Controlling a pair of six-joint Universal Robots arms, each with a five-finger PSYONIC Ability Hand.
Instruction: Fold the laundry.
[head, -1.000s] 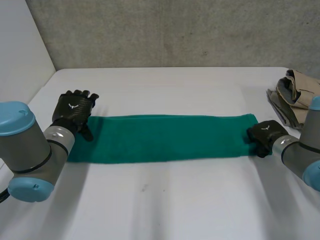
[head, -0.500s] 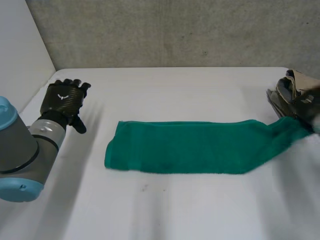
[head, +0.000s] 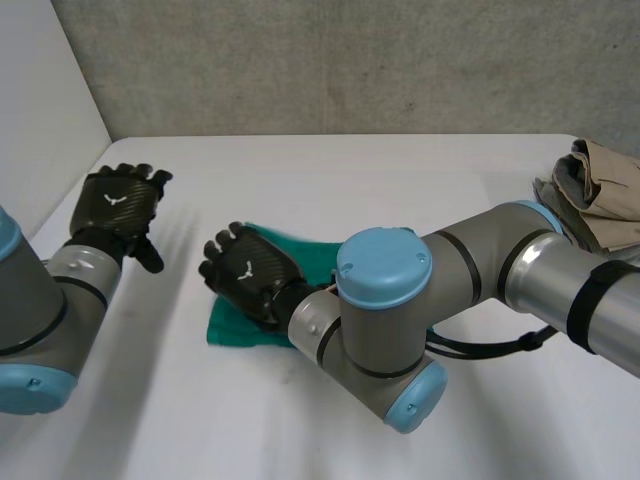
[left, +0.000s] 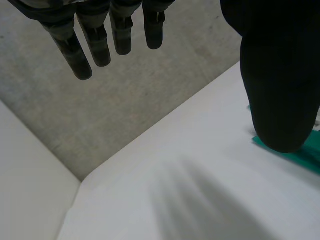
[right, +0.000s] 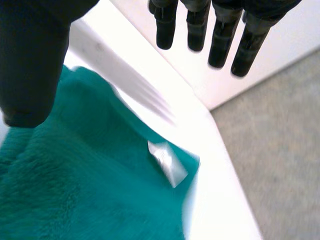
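Right hand, fingers spread and empty, hovers over the green towel lying left of centre on the table, probably laying an end-to-end fold; left hand, open, held aside to give room.

The right arm lies across most of the green towel, coming from the side of the beige clothes pile, which is well apart from the towel. The right hand is over the towel's end with its fingers straight. Past that end the left hand, fingers spread, stands apart from the towel with bare table between them, and the table is also bare from the towel's far edge to the wall and along its near edge.
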